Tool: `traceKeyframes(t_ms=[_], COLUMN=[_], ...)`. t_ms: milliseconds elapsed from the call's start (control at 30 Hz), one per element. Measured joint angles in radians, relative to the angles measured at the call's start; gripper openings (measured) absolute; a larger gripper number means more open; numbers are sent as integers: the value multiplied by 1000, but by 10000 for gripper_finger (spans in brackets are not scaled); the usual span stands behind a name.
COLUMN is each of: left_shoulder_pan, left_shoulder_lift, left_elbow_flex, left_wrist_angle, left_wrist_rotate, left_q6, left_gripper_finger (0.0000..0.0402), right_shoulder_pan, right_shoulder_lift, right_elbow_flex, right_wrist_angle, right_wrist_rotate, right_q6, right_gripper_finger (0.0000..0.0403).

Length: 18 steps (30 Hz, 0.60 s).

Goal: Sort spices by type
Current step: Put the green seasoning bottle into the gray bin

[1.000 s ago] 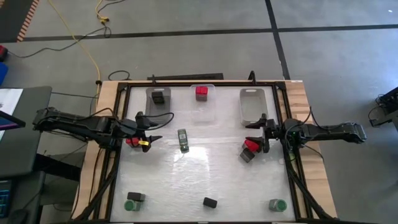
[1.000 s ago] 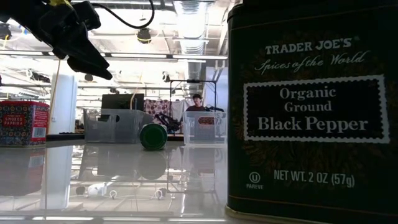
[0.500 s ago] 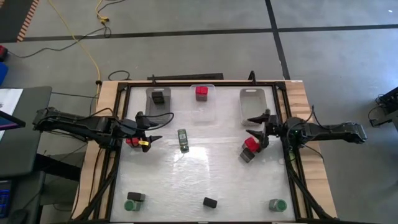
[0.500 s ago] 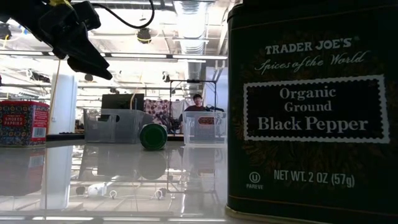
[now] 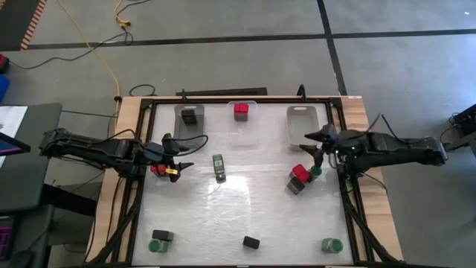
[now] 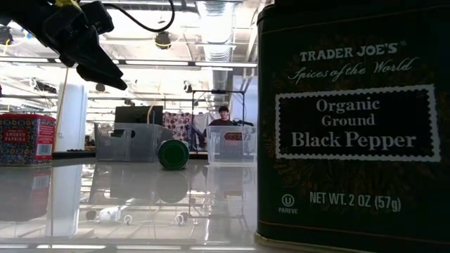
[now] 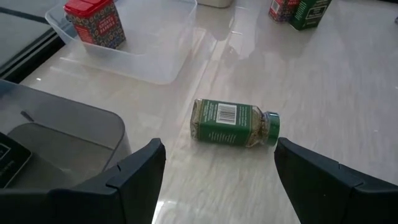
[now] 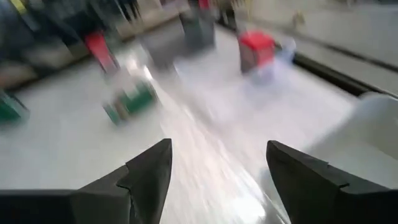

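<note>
Overhead and wrist views of my two arms above the glossy white worktop. My left end effector hangs at the left edge with its fingers spread, empty; a green-labelled glass spice jar lies on its side on the worktop ahead of it, apart from both fingers. My right end effector is at the right edge, beside the translucent grey rectangular bin on the far right; its fingers are spread and grip nothing. Just beside it stand a red boxy spice tin, a dark box touching that tin, and a green-lidded round jar. The far-left bin holds a black rectangular spice box; the middle bin holds a red tin. Along the near edge stand further spice containers, among them a black pepper box close to the low camera.
</note>
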Motion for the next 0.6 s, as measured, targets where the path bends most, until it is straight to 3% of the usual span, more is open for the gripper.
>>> traceKeyframes(t_ms=[200,333,600], left_shoulder_pan=[0,0,0], left_shoulder_lift=[0,0,0], left_elbow_flex=[0,0,0], left_wrist_angle=[0,0,0], left_wrist_rotate=[0,0,1], left_q6=[-4,-12,-52], left_gripper_finger=[290,290,290], right_shoulder_pan=[27,58,139], right_shoulder_lift=[231,334,430], right_elbow_flex=[252,344,357], right_wrist_angle=[-428,-643,-765], right_wrist_rotate=[-9,-55,-239], right_q6=[-73,-179,-270], right_gripper_finger=[286,286,285])
